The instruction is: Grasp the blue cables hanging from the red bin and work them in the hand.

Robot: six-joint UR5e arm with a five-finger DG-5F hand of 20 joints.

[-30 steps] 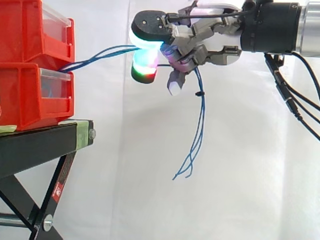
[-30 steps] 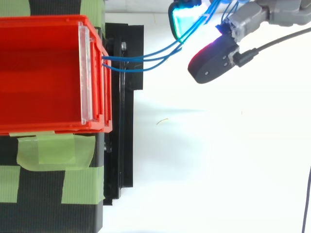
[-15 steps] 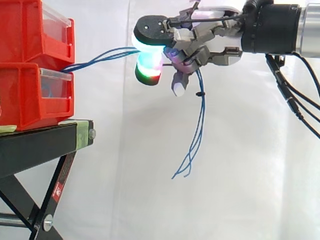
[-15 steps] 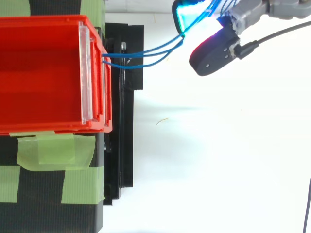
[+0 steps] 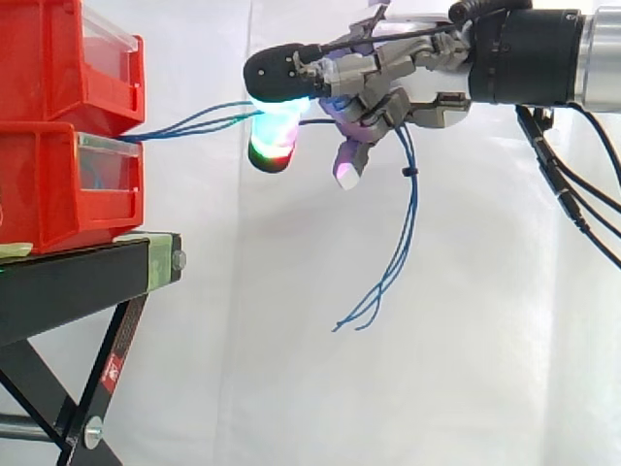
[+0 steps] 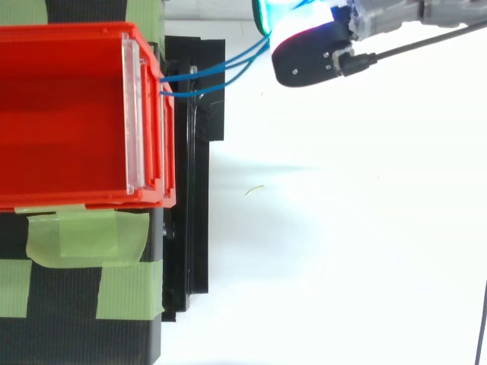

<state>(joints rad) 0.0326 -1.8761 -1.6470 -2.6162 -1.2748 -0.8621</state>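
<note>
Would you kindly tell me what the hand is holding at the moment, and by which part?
The hand holds the blue cables partway along their length: one stretch runs to the red bin, the free ends dangle below.

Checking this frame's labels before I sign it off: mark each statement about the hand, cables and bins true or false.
1. The hand is shut on the blue cables. True.
2. The cables come out from between the two stacked red bins. True.
3. The cables' loose ends are tucked back into a bin. False: they hang free in the air below the hand.
4. The hand rests on top of the upper bin. False: it is in the air beside the bins, apart from them.
5. Green tape is stuck on the black stand. True.
</note>
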